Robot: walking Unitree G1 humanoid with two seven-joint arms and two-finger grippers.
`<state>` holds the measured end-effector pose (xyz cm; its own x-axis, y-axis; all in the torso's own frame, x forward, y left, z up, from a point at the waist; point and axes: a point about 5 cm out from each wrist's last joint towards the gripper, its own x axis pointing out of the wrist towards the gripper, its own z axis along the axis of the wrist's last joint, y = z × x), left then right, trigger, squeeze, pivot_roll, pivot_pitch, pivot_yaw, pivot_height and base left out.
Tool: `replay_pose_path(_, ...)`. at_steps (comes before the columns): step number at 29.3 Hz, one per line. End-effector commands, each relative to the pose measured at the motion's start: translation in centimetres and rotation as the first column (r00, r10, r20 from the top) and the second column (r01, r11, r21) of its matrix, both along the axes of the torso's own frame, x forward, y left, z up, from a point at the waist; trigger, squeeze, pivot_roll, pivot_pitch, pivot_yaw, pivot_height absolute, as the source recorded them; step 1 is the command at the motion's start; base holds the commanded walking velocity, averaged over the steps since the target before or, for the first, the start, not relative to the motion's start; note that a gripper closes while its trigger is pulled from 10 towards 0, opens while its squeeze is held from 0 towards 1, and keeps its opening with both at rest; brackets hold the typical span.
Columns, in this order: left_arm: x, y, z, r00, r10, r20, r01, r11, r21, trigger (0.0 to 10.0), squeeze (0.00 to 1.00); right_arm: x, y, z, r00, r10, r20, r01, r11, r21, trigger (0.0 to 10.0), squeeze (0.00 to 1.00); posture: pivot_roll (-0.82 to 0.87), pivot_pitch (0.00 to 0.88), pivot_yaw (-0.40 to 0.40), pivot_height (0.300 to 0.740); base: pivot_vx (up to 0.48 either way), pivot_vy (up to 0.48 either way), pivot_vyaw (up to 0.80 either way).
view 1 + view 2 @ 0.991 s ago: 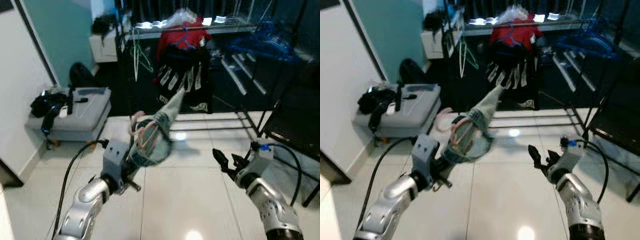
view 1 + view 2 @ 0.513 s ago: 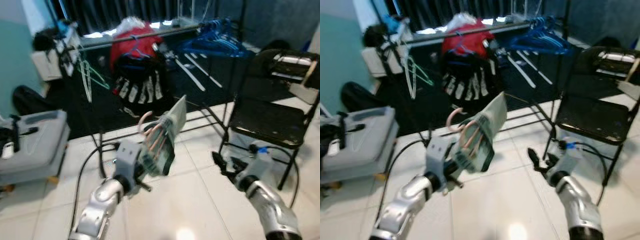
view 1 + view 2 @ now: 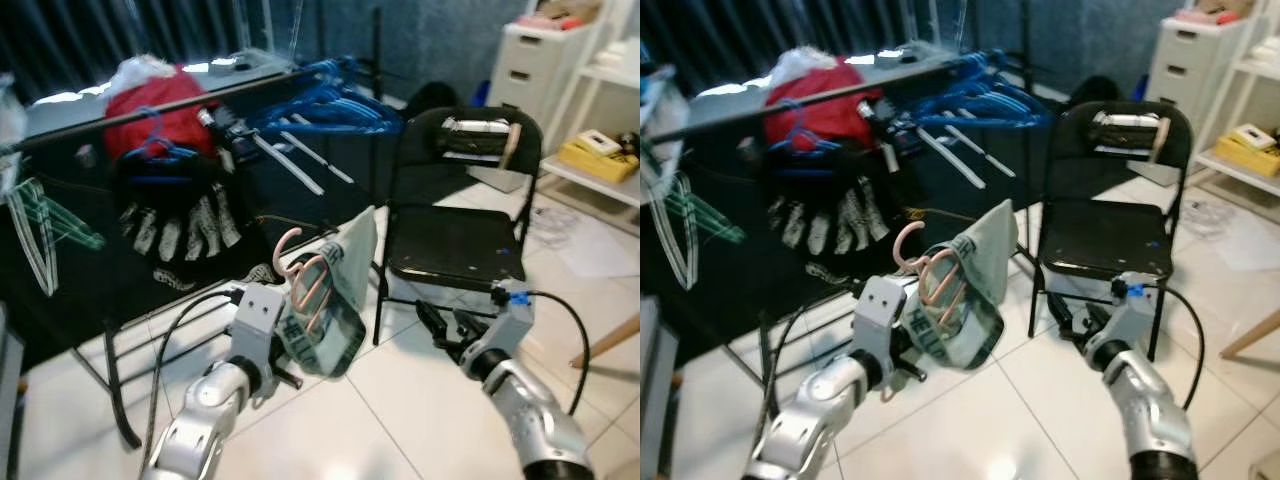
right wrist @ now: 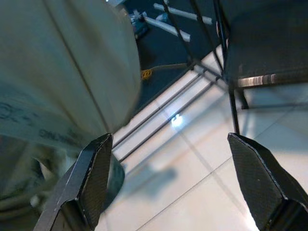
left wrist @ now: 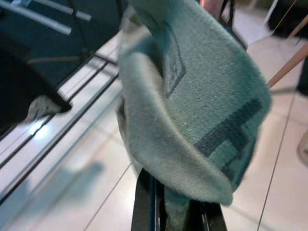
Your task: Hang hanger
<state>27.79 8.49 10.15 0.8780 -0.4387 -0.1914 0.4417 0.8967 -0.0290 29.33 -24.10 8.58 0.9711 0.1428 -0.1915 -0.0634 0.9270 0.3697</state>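
Left tool clamps one pink hanger draped in one green cloth. Right tool hovers, fingers apart, before one black chair.

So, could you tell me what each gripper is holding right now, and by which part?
The left gripper is shut on the green cloth draped over the pink hanger, clamping its lower fold. The right gripper is open and holds nothing.

I see the pink hanger held upright in front of me, hook up, with a pale green printed cloth draped and bunched over it, above the tiled floor.
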Motion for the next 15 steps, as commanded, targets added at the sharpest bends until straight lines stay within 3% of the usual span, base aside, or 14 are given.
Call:
replay_pose_path(1,-0.04,0.71,-0.24,0.999,0.033,-0.019,-0.033,0.999,0.000,10.0,0.00,0.21,1.07,-0.09,1.000,0.027,0.011,-0.027,0.999,0.018,10.0,0.00,-0.16,0.000,0.082,0.731,0.480,0.000,0.00)
replay_pose_path(13,0.07,0.42,-0.31,0.998,0.045,-0.036,-0.045,0.999,0.007,10.0,0.00,0.16,1.06,0.02,0.999,0.032,0.018,-0.032,0.999,0.018,10.0,0.00,-0.16,0.000,0.081,0.731,0.480,0.000,0.00)
replay_pose_path(15,0.49,1.28,-0.07,0.997,0.078,-0.022,-0.078,0.997,0.021,10.0,0.00,0.12,1.09,0.26,0.998,0.045,0.040,-0.046,0.999,0.011,10.0,0.00,-0.16,0.000,0.081,0.731,0.480,0.000,0.00)
